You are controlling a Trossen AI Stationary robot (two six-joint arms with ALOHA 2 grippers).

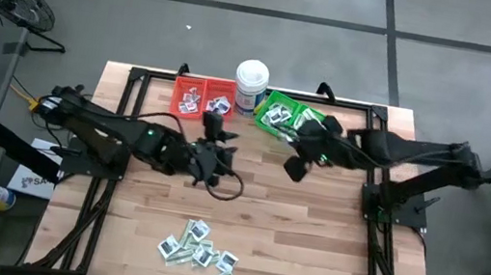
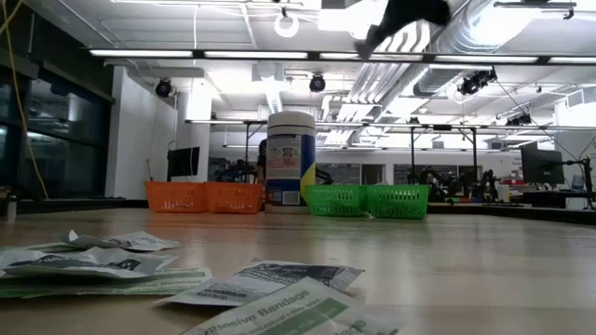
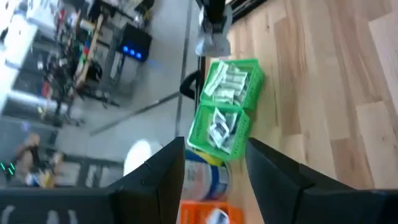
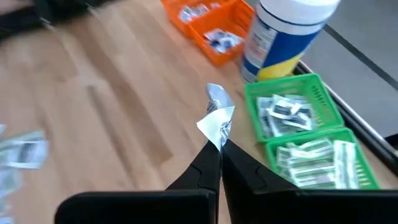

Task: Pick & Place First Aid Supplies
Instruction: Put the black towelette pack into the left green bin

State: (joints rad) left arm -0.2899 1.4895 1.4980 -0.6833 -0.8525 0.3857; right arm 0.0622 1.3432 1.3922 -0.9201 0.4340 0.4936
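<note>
Seen past two dark fingers (image 3: 273,180) of the left gripper (image 3: 214,177), spread apart with nothing between them: a green bin (image 3: 227,106) on the wooden table (image 3: 323,93), split into two compartments. In the compartment nearer the fingers, square white packets (image 3: 221,129) with dark print; in the farther one, long pale green-and-white strips (image 3: 229,84). Just beside the green bin, on the fingers' side, a white round tub (image 3: 205,175) with a blue and yellow label, and touching that, a corner of an orange bin (image 3: 211,216). Beyond the green bin's far end, the other arm's gripper (image 3: 213,28), pinching a pale packet (image 3: 212,45). Past the table edge, grey floor and blurred clutter.
</note>
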